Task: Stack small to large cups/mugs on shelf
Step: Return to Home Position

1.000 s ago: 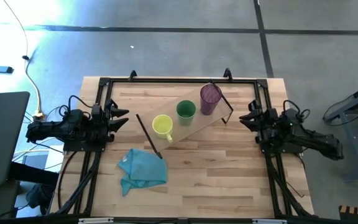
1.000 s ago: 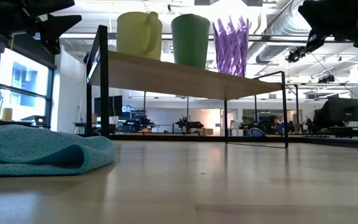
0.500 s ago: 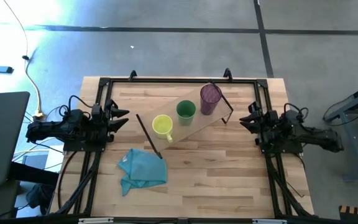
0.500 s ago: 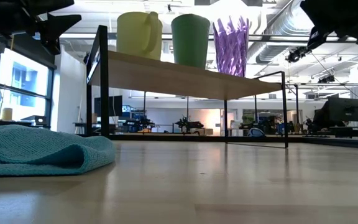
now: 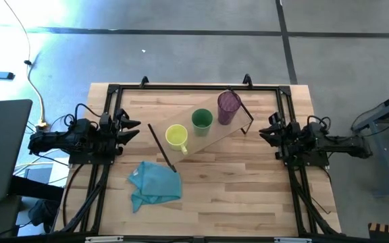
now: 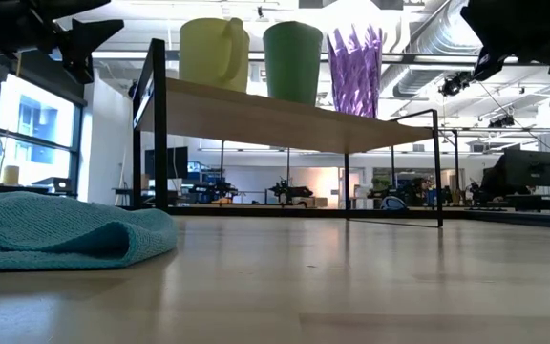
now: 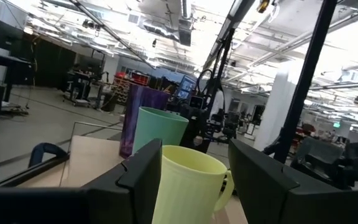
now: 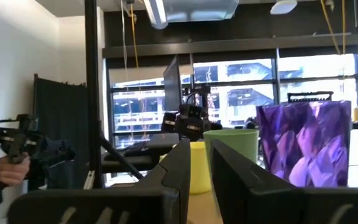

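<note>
Wide, bright workshop beyond; pale butcher-block worktop (image 5: 248, 196) up front. Starting at the left jaws: partly open, pinching nothing, parked at the worktop's left edge on the left arm (image 5: 73, 140), aimed straight down the row of cups. Over to the right jaws: parted by only a narrow gap, likewise empty, on the right arm (image 5: 319, 143) at the right edge.

Now outward. Between the two, well apart from both, the shelf (image 6: 256, 113), lying on a slant across the worktop. Up on it, three upright in a line, small to large: yellow mug (image 5: 176, 137) at the left-arm end, green cup (image 5: 202, 120) in the middle, purple tumbler (image 5: 229, 106) at the right-arm end. Close neighbours, though touching or not, cannot tell. Teal cloth (image 5: 155, 182) down on the worktop, near the shelf's mug end, out of play.

Looks like stacking done, only the retreat home to go. Worth noting for that: row's long axis running arm to arm, so pulling back means heading straight away from the cups, mug nearest on the left, tumbler nearest on the right. Little to snag, by the look of it.
</note>
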